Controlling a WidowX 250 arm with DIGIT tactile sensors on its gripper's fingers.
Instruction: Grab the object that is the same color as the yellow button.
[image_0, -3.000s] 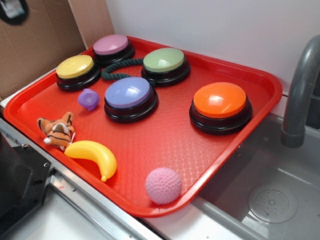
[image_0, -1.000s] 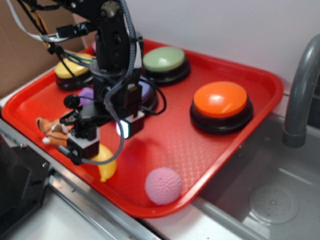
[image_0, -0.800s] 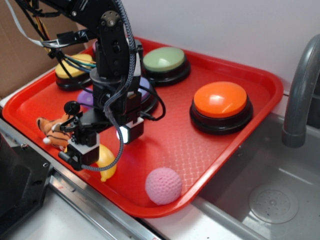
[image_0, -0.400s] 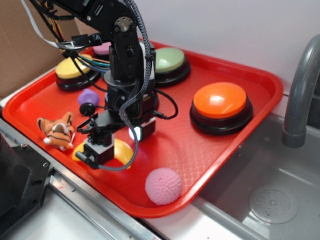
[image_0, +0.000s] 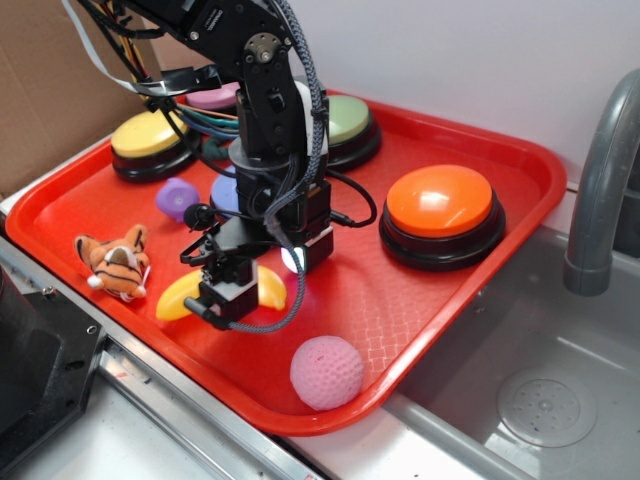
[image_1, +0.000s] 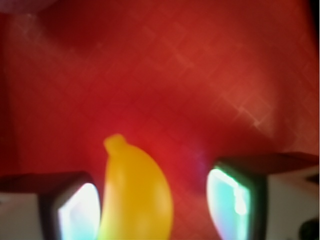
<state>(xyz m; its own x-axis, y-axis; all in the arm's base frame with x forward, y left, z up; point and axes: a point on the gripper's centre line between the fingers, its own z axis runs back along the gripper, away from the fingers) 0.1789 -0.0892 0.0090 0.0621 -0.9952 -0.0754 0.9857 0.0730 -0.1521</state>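
The object, a glossy yellow toy banana (image_0: 178, 300), lies on the red tray (image_0: 420, 300) near its front edge, and its middle is hidden under my gripper (image_0: 232, 296). In the wrist view the banana (image_1: 136, 192) stands between my fingertips, close against the left pad (image_1: 77, 212). Bare tray shows between the banana and the right pad (image_1: 230, 200). My gripper (image_1: 152, 205) is open around the banana. The yellow button (image_0: 150, 135) sits at the tray's back left, well clear of my arm.
An orange plush tiger (image_0: 115, 262) lies left of the banana, and a pink ball (image_0: 327, 372) sits at the front. The orange button (image_0: 440, 200), green button (image_0: 352, 115), a purple button (image_0: 224, 192) and a small purple piece (image_0: 177, 198) share the tray. A grey faucet (image_0: 600, 180) stands on the right.
My arm came in over the tray, then moved right and down along the front edge. The banana shifted right and turned, and now sits between the fingers.
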